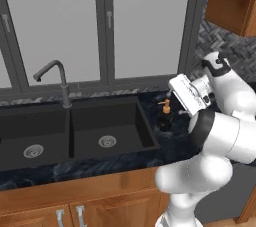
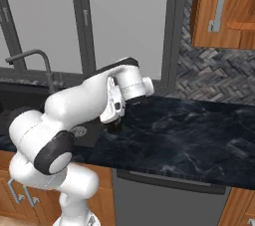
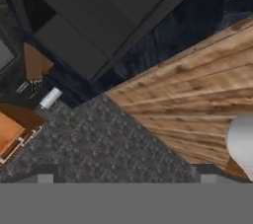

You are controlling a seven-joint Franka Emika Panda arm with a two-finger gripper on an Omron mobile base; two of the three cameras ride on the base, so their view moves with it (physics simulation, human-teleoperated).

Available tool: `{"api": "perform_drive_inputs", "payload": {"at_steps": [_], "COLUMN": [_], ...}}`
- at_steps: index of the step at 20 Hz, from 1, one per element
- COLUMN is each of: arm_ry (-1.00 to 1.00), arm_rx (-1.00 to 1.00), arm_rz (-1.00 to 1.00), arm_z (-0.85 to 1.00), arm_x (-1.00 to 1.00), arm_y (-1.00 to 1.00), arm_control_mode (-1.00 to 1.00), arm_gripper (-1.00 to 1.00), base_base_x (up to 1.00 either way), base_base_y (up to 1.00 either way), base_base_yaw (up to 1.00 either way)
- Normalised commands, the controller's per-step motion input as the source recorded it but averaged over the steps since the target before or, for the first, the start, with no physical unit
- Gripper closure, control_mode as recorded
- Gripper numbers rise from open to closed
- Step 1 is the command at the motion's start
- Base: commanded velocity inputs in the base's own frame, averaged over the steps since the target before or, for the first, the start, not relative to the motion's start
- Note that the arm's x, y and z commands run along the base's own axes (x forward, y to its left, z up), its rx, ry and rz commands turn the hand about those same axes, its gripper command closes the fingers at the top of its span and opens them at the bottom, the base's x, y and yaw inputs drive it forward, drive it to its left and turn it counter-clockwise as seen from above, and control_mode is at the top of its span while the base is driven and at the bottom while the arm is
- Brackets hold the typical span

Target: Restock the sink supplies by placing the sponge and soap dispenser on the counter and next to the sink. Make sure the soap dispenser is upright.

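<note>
The soap dispenser [image 1: 165,114], dark with an orange pump, stands upright on the black counter [image 1: 100,168] just right of the sink [image 1: 145,121]. The white body of my hand [image 1: 191,94] hangs just right of the dispenser and a little above it, apart from it. In the hand view my gripper [image 3: 126,178] is open, its fingertips [image 3: 44,178] set wide with nothing between them. That view looks along the counter [image 3: 163,35] to the grey wall, with the wooden floor beyond the counter's edge. The sponge is out of view.
A curved grey faucet [image 1: 62,78] rises behind the sink, in front of tall windows. A wooden wall cabinet [image 2: 224,8] hangs at the upper right. A long stretch of the counter [image 2: 189,135] runs to the right, over a grey appliance front [image 2: 164,200].
</note>
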Motion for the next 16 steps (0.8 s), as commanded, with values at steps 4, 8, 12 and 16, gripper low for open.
{"api": "perform_drive_inputs", "payload": {"at_steps": [4,8,12,16], "arm_ry": [-0.23,-0.29,-0.28,-0.28], "arm_rx": [-0.26,-0.31,-0.35,-0.37], "arm_rz": [0.0,0.0,0.0,0.01], "arm_z": [0.3,0.02,-0.04,0.0], "arm_x": [-0.77,-0.88,-0.86,-0.74], "arm_y": [0.25,0.17,0.14,0.01], "arm_control_mode": [-1.0,-1.0,-1.0,-1.0], "arm_gripper": [-1.0,-1.0,-1.0,-1.0], "base_base_x": [0.0,0.0,0.0,0.0], "base_base_y": [0.0,0.0,0.0,0.0], "base_base_yaw": [0.0,0.0,0.0,0.0]}}
